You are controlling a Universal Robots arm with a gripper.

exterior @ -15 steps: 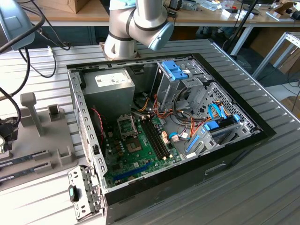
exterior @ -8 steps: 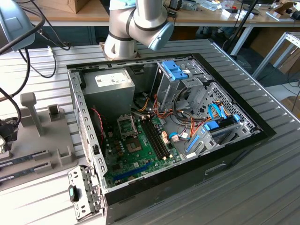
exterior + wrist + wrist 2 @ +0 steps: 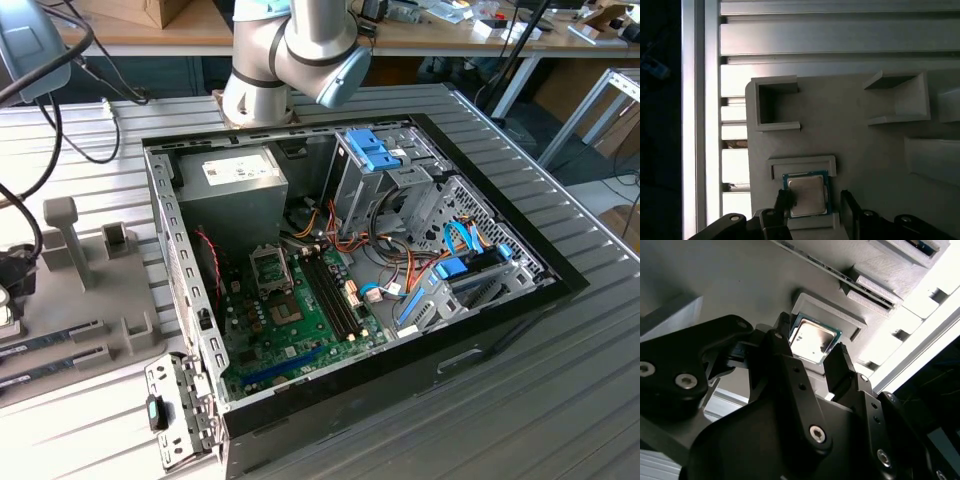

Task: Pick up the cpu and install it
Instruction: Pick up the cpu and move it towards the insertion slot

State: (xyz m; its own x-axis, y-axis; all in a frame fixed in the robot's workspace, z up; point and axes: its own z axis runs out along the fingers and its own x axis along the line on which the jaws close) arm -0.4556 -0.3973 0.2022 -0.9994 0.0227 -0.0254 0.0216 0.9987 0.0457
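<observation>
the gripper (image 3: 816, 204) is released, jaws either side of the cpu (image 3: 807, 195) seated in a recess near the grey holder plate's (image 3: 865, 140) edge.

cpu (image 3: 807, 195) corner: hidden by claw (image 3: 817, 201) finger | arm (image 3: 290, 50): cut off at exterior view's top edge

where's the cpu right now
In the first wrist view the cpu lies in a shallow recess of the grey holder plate, with the open gripper straddling it.
</observation>
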